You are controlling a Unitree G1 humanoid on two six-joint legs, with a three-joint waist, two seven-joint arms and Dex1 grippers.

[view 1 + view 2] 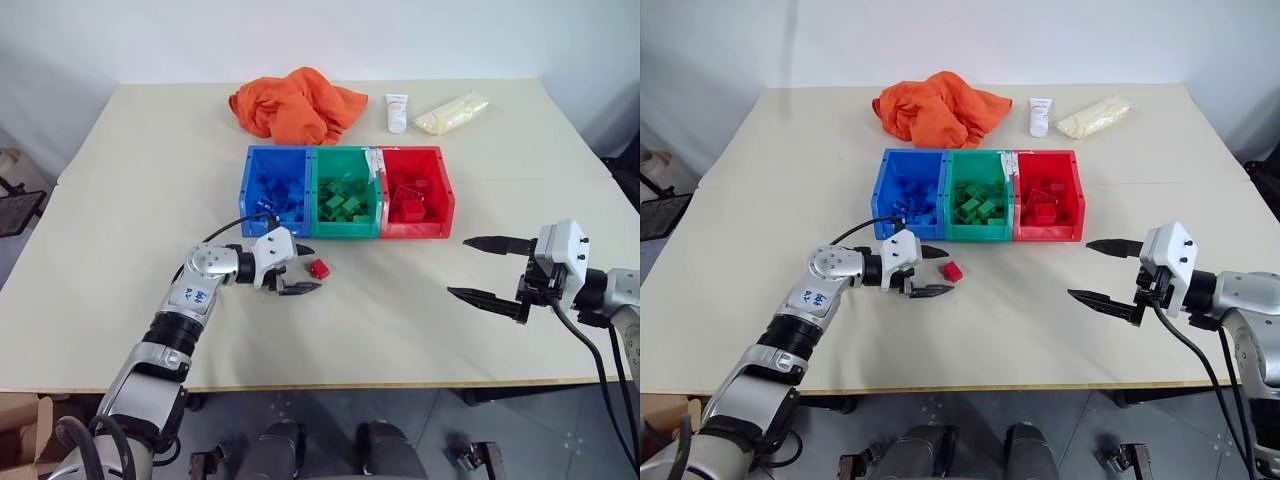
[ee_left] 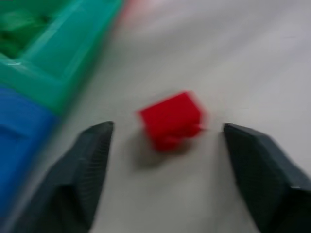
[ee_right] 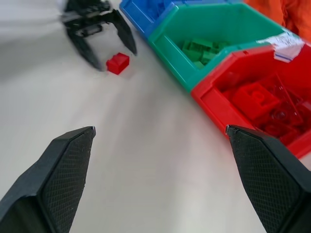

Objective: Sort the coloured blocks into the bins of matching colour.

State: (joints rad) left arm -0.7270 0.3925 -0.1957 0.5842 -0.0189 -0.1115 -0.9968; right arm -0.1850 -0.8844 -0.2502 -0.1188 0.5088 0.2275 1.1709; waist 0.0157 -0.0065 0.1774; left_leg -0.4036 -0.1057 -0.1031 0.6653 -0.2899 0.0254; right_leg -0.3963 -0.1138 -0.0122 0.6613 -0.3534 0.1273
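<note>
Table (image 1: 420, 330): red block (image 1: 319, 268) between parted left tool (image 1: 303, 270) fingers, skewed.

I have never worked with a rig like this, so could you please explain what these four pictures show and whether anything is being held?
It is a two-armed humanoid robot sorting toy bricks by colour. Two pictures come from the cameras in its head, looking down over a beige table. The other two come from cameras on each wrist, looking out between that arm's two black fingers.

On the table sit three joined bins: the blue bin, the green bin and the red bin, each holding bricks of its own colour. Behind them lie an orange cloth, a white tube and a pale bag.

The left pincer is open around a loose red brick on the table, not gripping it. The right pincer is wide open and empty.
</note>
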